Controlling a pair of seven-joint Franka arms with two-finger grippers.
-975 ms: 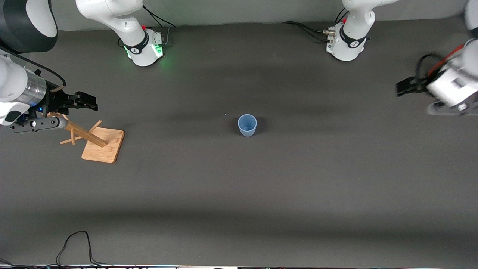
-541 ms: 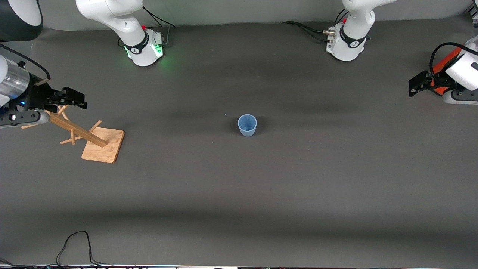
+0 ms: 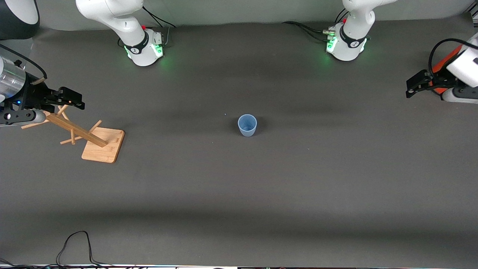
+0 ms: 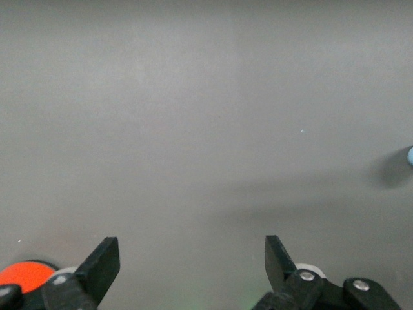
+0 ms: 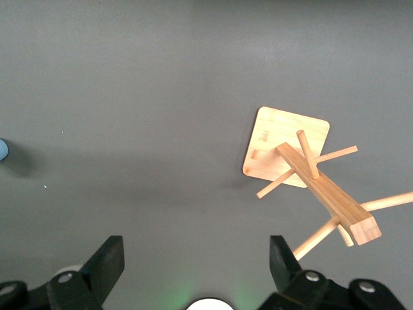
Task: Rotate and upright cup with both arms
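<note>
Front view: the cup (image 3: pixel 247 125) stands rim up mid-table, well apart from both arms. I think it is done, so they should just stay away. Left wrist view: left gripper (image 4: pixel 187 265) spread wide, empty. Right wrist view: right gripper (image 5: pixel 193 261) wide too, over the wooden rack (image 5: pixel 303 168).

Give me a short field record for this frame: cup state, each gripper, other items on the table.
cup: cup stands upright, rim up, mid-table, untouched
left gripper: left gripper open, empty, up at the left arm's end of the table
right gripper: right gripper open, empty, over the wooden peg rack
task status: cup appears already upright
</note>
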